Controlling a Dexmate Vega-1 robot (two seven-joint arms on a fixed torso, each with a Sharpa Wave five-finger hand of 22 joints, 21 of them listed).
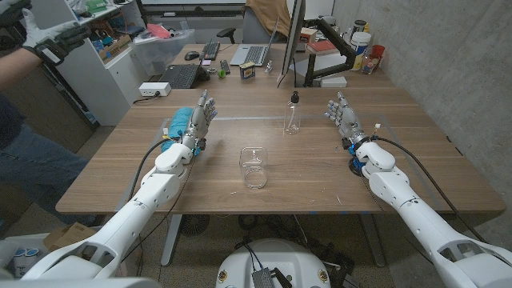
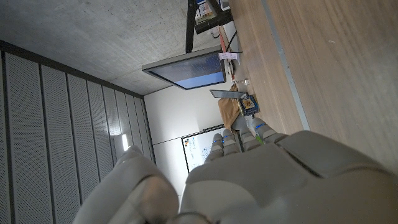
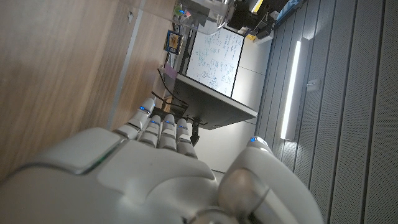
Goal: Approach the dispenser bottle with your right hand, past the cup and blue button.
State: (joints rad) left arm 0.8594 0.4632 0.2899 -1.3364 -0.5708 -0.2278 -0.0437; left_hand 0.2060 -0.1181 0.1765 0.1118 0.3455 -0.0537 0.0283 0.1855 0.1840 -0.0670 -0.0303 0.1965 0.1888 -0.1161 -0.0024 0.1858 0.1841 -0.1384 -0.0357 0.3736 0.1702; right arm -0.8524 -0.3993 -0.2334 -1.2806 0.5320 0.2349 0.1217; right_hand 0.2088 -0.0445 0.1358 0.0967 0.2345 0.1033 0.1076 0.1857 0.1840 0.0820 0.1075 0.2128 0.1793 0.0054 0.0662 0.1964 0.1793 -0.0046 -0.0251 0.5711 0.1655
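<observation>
On the wooden worktop, nearest to the robot, a clear glass cup stands upright in the middle, between the two arms. It is apart from both of them.

A little farther, the left robot hand is on the left side of the worktop. Its fingers are stretched out and slightly apart, pointing away from the robot, and it holds nothing. Just beside it, on its outer side, there is something blue, partly hidden by the hand, so I cannot tell what it is. In the left wrist view the palm side of this hand is seen next to the wood surface.

The right robot hand is on the right side, at about the same depth. Its fingers are also extended and a bit spread, and it is released, grasping nothing. Near its wrist a small blue and black part sits on the worktop. The right wrist view shows the palm side of this hand with the fingers straight.

Between the two hands, a bit beyond the cup, the dispenser bottle stands upright. It is clear with a black pump top. It is well apart from the right hand, to that hand's inner side.

Behind the worktop, a keyboard, a laptop and a monitor are seen on another desk. A person is at the far left edge.
</observation>
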